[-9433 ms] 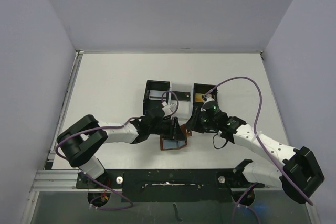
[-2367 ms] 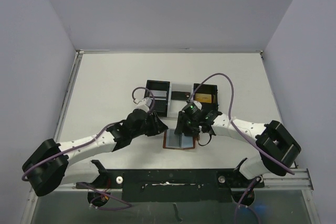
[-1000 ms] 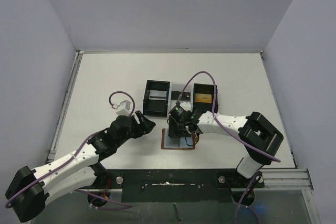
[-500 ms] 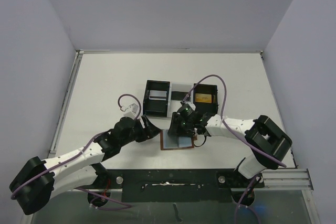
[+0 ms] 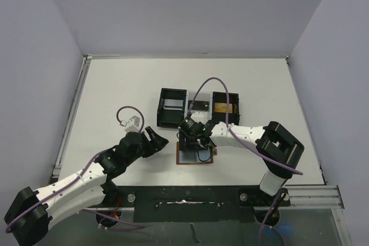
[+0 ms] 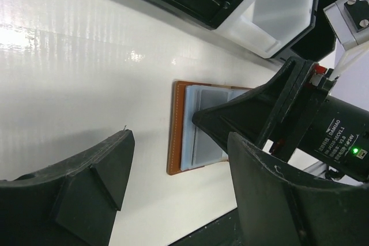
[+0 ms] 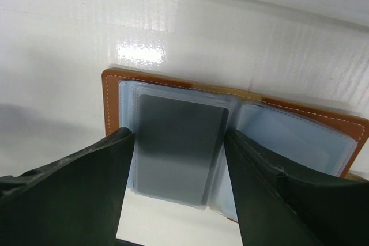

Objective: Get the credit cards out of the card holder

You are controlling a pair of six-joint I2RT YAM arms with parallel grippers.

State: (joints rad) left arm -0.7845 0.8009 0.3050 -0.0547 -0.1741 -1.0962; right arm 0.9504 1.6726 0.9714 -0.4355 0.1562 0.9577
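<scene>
The brown card holder (image 5: 196, 158) lies open and flat on the white table, blue-grey pockets up. A grey credit card (image 7: 173, 159) sits inside its left clear pocket. My right gripper (image 5: 192, 139) points down over that pocket, open, with one finger on each side of the card (image 7: 179, 142). In the right wrist view the fingers stand level with the card's long edges, and nothing is pinched. My left gripper (image 5: 157, 141) hovers just left of the holder (image 6: 176, 131), open and empty (image 6: 180, 139).
A black-and-white three-compartment tray (image 5: 162, 93) stands just behind the holder. It holds a silver card (image 5: 172, 105) on the left, a dark card (image 5: 199, 106) in the middle and a gold card (image 5: 223, 108) on the right. The table's front rail runs close below the holder.
My right gripper's jaws have spread wider over the holder's left pocket. My left gripper drew back from the holder to the left.
</scene>
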